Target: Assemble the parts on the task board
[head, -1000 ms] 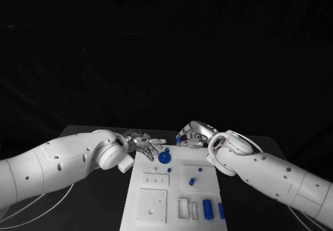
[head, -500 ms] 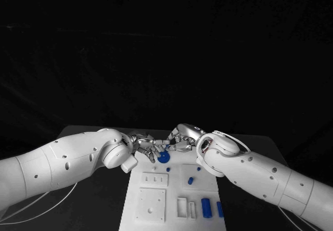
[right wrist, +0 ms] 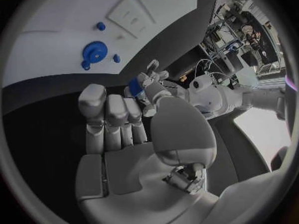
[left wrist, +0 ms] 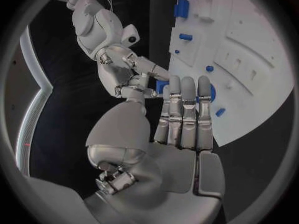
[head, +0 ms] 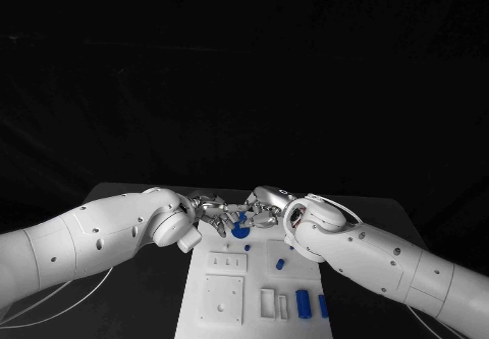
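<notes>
Hands are meeting at the board's (head: pixel 209 311) far end, and I am passing a small blue part (right wrist: pixel 134 86) pinched in the right hand to the left hand, whose fingers are apart, releasing only once its grip is closing squarely.

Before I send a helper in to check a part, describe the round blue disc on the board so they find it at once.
Start at the white task board in the middle of the black table and go to its far end, where the left hand and the right hand meet. The round blue disc lies just under them. It is flat, round and broader than the small blue pegs nearby.
</notes>
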Action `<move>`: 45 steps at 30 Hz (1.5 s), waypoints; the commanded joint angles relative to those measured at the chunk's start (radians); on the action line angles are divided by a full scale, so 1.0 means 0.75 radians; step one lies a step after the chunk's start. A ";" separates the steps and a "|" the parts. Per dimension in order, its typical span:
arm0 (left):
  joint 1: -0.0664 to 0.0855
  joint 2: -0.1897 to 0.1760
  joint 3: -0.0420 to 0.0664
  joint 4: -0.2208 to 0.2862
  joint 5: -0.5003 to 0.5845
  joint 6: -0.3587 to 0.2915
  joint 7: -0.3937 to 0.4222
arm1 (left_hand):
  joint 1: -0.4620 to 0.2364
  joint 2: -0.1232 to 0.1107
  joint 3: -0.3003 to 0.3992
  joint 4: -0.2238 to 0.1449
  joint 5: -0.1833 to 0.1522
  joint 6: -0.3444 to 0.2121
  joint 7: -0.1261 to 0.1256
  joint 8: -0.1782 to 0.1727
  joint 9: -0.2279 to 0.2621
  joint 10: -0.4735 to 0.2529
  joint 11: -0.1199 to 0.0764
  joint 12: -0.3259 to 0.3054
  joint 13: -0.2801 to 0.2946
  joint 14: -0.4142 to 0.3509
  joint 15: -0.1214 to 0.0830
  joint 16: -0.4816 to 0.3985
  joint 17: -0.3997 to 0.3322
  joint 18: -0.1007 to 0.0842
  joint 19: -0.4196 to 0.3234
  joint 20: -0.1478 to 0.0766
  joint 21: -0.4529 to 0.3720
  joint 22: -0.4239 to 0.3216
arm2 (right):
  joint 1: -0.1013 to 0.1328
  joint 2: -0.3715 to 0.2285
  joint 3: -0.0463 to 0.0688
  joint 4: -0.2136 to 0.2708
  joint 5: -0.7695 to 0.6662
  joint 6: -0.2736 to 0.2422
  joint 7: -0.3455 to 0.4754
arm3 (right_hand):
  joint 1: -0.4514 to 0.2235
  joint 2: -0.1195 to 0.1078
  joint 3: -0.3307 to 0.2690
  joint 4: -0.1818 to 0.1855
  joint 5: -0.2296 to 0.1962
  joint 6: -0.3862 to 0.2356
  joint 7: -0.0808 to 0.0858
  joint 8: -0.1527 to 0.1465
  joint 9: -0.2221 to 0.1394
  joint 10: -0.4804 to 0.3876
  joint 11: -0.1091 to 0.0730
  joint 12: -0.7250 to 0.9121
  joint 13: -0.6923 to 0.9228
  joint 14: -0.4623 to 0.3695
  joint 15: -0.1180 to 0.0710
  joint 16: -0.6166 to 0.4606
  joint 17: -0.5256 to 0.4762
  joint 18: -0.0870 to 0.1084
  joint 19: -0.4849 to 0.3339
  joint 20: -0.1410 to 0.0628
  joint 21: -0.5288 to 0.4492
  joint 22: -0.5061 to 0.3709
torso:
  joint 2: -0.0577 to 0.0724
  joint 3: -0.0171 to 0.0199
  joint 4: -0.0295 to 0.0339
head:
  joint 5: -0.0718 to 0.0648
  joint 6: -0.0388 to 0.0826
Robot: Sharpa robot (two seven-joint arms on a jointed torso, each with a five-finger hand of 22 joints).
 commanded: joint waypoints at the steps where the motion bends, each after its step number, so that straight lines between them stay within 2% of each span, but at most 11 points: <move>1: 0.001 0.003 0.001 0.005 -0.038 -0.016 0.001 | 0.000 0.005 -0.010 -0.003 0.003 -0.008 0.002 0.003 0.002 -0.008 0.003 0.007 -0.001 -0.012 0.000 0.005 -0.002 -0.020 -0.009 0.002 0.004 0.002 | 0.000 0.004 -0.002 0.000 -0.022 0.035 -0.006 | 0.000 -0.006 0.003 0.008 0.004 -0.005 0.001 0.005 0.001 -0.008 0.001 -0.006 -0.002 0.003 -0.009 -0.007 0.001 -0.002 0.075 -0.007 -0.007 0.134 | 0.001 -0.0002 0.0006 | 0.001 -0.003; 9: 0.001 0.003 0.001 0.007 -0.106 0.013 -0.035 | 0.007 0.011 -0.010 -0.015 -0.006 0.001 -0.001 -0.002 0.004 -0.004 0.001 0.010 -0.001 -0.009 -0.002 0.011 -0.006 -0.020 -0.008 0.001 0.008 0.004 | 0.000 0.007 -0.003 0.001 -0.023 0.031 -0.007 | -0.002 -0.004 0.002 0.009 0.009 -0.003 0.000 0.005 0.001 -0.008 0.001 -0.006 -0.002 0.003 -0.009 -0.009 0.001 -0.002 0.075 -0.007 -0.008 0.134 | 0.002 0.0015 -0.0015 | 0.000 -0.004; 10: 0.001 0.003 0.001 0.008 -0.120 0.018 -0.041 | 0.005 0.021 -0.022 -0.032 -0.007 0.007 -0.001 -0.015 0.004 -0.003 0.001 0.009 -0.003 -0.011 -0.002 0.016 -0.011 -0.020 -0.011 0.001 0.012 0.006 | 0.000 0.007 -0.003 0.001 -0.023 0.030 -0.007 | -0.002 -0.004 0.002 0.009 0.009 -0.003 0.000 0.005 0.001 -0.008 0.001 -0.006 -0.002 0.003 -0.009 -0.009 0.001 -0.002 0.075 -0.007 -0.008 0.134 | 0.001 0.0012 -0.0017 | -0.001 -0.004; 18: 0.000 0.003 0.001 0.011 -0.190 0.034 -0.078 | 0.021 0.032 -0.024 -0.054 0.002 0.006 0.000 -0.017 0.007 -0.003 0.001 0.010 -0.002 -0.012 -0.002 0.019 -0.012 -0.020 -0.012 0.001 0.013 0.007 | 0.000 0.011 -0.003 0.000 -0.023 0.034 -0.006 | -0.003 -0.005 0.001 0.010 0.012 -0.003 0.000 0.005 0.001 -0.008 0.000 -0.005 -0.002 0.004 -0.009 -0.010 0.001 -0.001 0.076 -0.007 -0.008 0.134 | 0.002 0.0016 -0.0010 | -0.004 -0.006; 20: 0.000 0.003 0.001 0.011 -0.194 0.035 -0.083 | 0.026 0.039 -0.030 -0.067 0.015 0.005 0.001 -0.024 0.002 -0.005 0.002 0.010 -0.003 -0.012 -0.001 0.019 -0.014 -0.020 -0.014 0.001 0.013 0.006 | 0.000 0.012 -0.003 0.000 -0.023 0.036 -0.006 | -0.003 -0.005 0.001 0.010 0.012 -0.003 0.000 0.005 0.001 -0.008 0.000 -0.005 -0.002 0.004 -0.009 -0.010 0.001 -0.001 0.076 -0.007 -0.008 0.134 | 0.002 0.0017 -0.0009 | -0.004 -0.007; 29: 0.000 0.005 0.001 0.011 -0.201 0.037 -0.096 | 0.033 0.052 -0.038 -0.085 0.016 0.008 0.001 -0.028 -0.001 -0.004 0.000 0.010 -0.003 -0.013 -0.002 0.021 -0.017 -0.020 -0.012 0.000 0.014 0.006 | 0.000 0.018 -0.003 -0.003 -0.023 0.046 -0.005 | -0.003 -0.005 0.001 0.010 0.012 -0.003 0.000 0.005 0.001 -0.008 0.000 -0.005 -0.002 0.004 -0.009 -0.010 0.001 -0.001 0.076 -0.007 -0.008 0.134 | 0.002 0.0005 -0.0001 | -0.006 -0.011; 30: 0.000 0.005 0.001 0.011 -0.201 0.037 -0.096 | 0.033 0.061 -0.047 -0.097 0.017 0.009 0.000 -0.029 -0.002 -0.003 0.000 0.010 -0.003 -0.013 -0.003 0.023 -0.018 -0.020 -0.011 -0.001 0.015 0.006 | 0.000 0.019 -0.003 -0.003 -0.023 0.048 -0.005 | -0.003 -0.005 0.001 0.010 0.012 -0.003 0.000 0.005 0.001 -0.008 0.000 -0.005 -0.002 0.004 -0.009 -0.010 0.001 -0.001 0.076 -0.007 -0.008 0.134 | 0.002 0.0006 -0.0003 | -0.006 -0.011; 34: 0.000 0.006 0.001 0.011 -0.199 0.036 -0.097 | 0.037 0.067 -0.045 -0.100 0.018 0.010 -0.001 -0.029 -0.002 -0.003 -0.001 0.009 -0.003 -0.012 -0.003 0.023 -0.018 -0.020 -0.011 0.000 0.015 0.005 | 0.000 0.021 -0.006 -0.008 -0.024 0.061 -0.007 | -0.003 -0.005 0.001 0.010 0.012 -0.003 0.000 0.005 0.001 -0.008 0.000 -0.005 -0.002 0.004 -0.009 -0.010 0.001 -0.001 0.076 -0.007 -0.008 0.134 | 0.002 0.0010 -0.0004 | -0.005 -0.013; 39: 0.000 0.003 0.001 0.013 -0.195 0.033 -0.097 | 0.038 0.073 -0.047 -0.103 0.023 0.012 -0.002 -0.029 -0.002 0.000 -0.002 0.010 -0.003 -0.010 -0.004 0.024 -0.018 -0.020 -0.010 -0.001 0.016 0.006 | 0.000 0.023 -0.010 -0.010 -0.026 0.070 -0.009 | -0.003 -0.005 0.001 0.010 0.013 -0.003 0.000 0.005 0.001 -0.009 0.000 -0.005 -0.002 0.004 -0.009 -0.010 0.002 -0.001 0.076 -0.007 -0.008 0.134 | 0.002 -0.0006 -0.0015 | -0.005 -0.015; 45: 0.000 0.003 0.001 0.014 -0.188 0.038 -0.096 | 0.041 0.084 -0.051 -0.111 0.029 0.014 -0.002 -0.039 -0.013 0.005 -0.004 0.009 -0.004 -0.004 -0.006 0.024 -0.020 -0.020 -0.006 -0.004 0.021 0.008 | 0.000 0.026 -0.013 -0.011 -0.028 0.073 -0.010 | -0.002 -0.004 0.000 0.011 0.015 -0.004 0.000 0.005 0.001 -0.010 0.000 -0.006 -0.003 0.004 -0.009 -0.010 0.002 -0.001 0.076 -0.007 -0.009 0.134 | 0.002 0.0004 0.0003 | -0.006 -0.017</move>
